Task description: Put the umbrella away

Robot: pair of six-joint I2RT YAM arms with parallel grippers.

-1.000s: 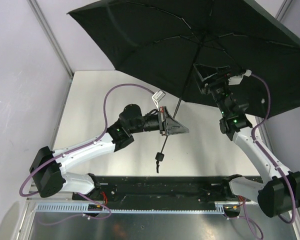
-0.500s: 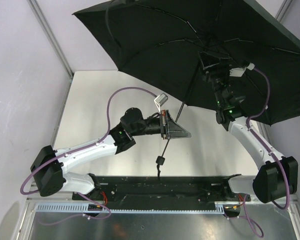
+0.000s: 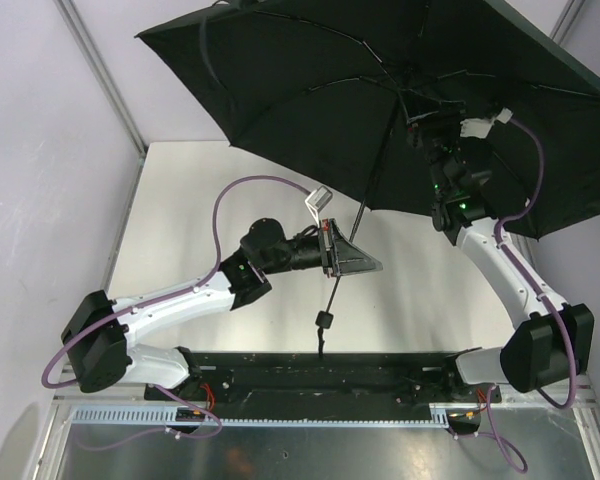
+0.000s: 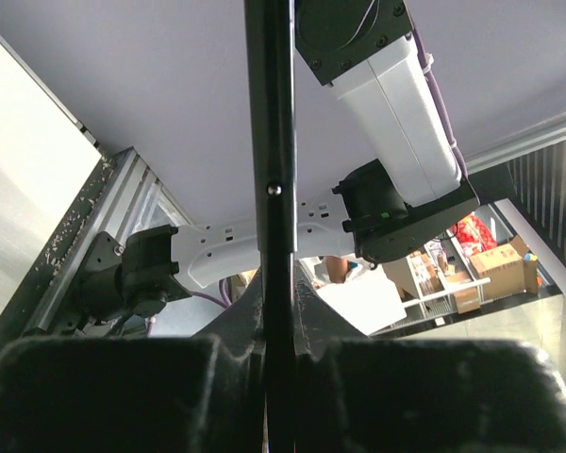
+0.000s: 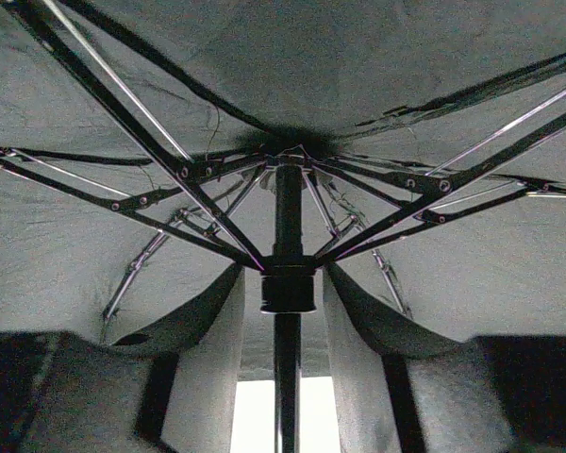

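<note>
The umbrella (image 3: 310, 90) is open, its black canopy spread over the back of the table. Its thin shaft (image 3: 365, 205) slants down to the handle (image 3: 325, 320), which hangs above the table. My left gripper (image 3: 348, 258) is shut on the lower shaft (image 4: 269, 189), its jaws pressed against both sides (image 4: 278, 316). My right gripper (image 3: 428, 112) is raised under the canopy. In the right wrist view its fingers (image 5: 208, 349) straddle the shaft just below the runner (image 5: 288, 290), open (image 5: 283, 276), with gaps on both sides. Ribs (image 5: 170, 160) fan out above.
The white tabletop (image 3: 180, 200) lies below the umbrella. A metal frame post (image 3: 100, 75) rises at the back left. A black base rail (image 3: 320, 375) runs along the near edge. The right arm (image 4: 396, 123) shows in the left wrist view.
My right gripper has climbed the shaft toward the runner and its jaws have narrowed round it. The canopy has shifted slightly. The left gripper keeps its grip.
</note>
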